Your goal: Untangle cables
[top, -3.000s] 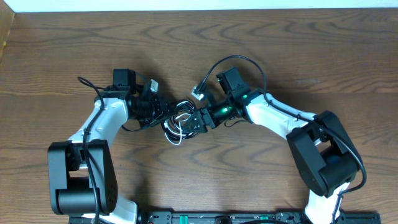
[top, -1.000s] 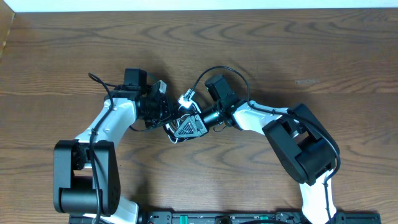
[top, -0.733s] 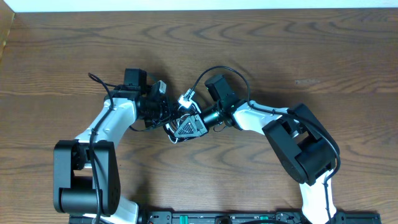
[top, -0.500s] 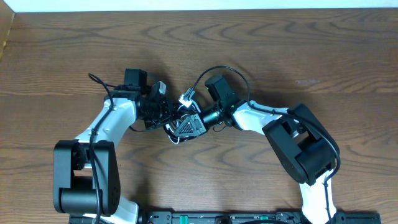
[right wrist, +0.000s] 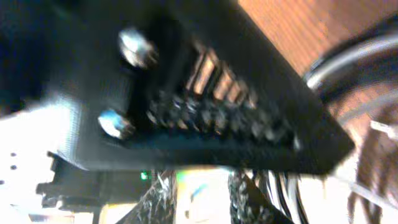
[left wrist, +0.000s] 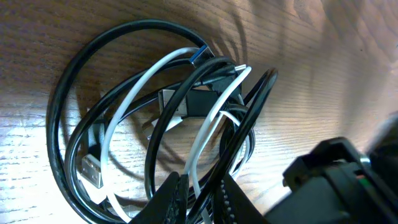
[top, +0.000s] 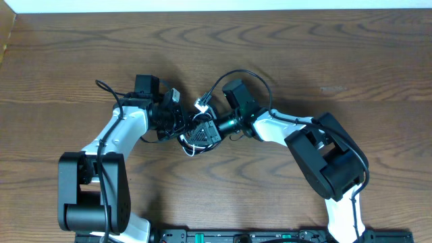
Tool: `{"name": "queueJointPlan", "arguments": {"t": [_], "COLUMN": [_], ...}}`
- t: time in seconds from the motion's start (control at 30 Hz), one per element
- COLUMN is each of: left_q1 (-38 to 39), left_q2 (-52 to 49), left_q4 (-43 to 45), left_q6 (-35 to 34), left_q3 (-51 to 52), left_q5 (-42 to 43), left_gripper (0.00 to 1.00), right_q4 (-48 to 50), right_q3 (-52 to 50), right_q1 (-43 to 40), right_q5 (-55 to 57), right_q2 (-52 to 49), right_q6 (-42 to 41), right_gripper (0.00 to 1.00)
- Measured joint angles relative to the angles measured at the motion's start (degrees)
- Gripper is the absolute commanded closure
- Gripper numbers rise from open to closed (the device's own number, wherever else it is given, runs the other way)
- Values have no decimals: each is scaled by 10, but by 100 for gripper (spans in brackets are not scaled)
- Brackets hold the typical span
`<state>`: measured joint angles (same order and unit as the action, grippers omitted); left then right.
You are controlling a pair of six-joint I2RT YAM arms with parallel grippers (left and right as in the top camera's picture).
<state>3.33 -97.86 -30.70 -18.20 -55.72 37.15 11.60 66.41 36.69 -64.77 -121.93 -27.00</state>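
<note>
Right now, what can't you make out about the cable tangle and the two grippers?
- Overhead: cable tangle mostly covered by both grippers; strands too small to trace.
- Left wrist: left gripper cut off by the bottom edge; which strand it pinches is unclear.
- Right wrist: right gripper blurred; dark housing fills the view; open or shut unreadable.

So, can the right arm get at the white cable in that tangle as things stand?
Probably yes: the right gripper sits at the cable tangle and the thin white cable lies exposed, though the left gripper pinches the tangle.
</note>
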Motion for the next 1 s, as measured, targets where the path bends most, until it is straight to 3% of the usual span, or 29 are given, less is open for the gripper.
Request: {"name": "queueJointPlan", "arguments": {"t": [0.17, 0.47, 0.53, 0.57, 0.67, 1.0], "left_q1": [-2, -1, -1, -1, -1, -38], "left_q2": [0, 0, 0, 0, 0, 0], "left_q4": [1, 9, 12, 13, 17, 24], "left_q6": [-22, -49, -52, -52, -57, -14], "left_q3": [0, 0, 0, 0, 0, 0], "left_q5": [0, 21, 26, 27, 30, 80], "left_gripper": [81, 81, 81, 81, 92, 92], "right_q4": [56, 48, 67, 80, 134, 210], "right_q3": [-1, -7, -10, -12, -15, -16], "right_q1": [0, 12, 17, 17, 20, 1], "right_q5": [-10, 9, 11, 9, -14, -125], "right_q2": [0, -5, -7, -8, -11, -8], "right_q6": [-81, -107, -108, -107, -110, -129], "right_gripper": [77, 71, 82, 99, 99, 99]}}
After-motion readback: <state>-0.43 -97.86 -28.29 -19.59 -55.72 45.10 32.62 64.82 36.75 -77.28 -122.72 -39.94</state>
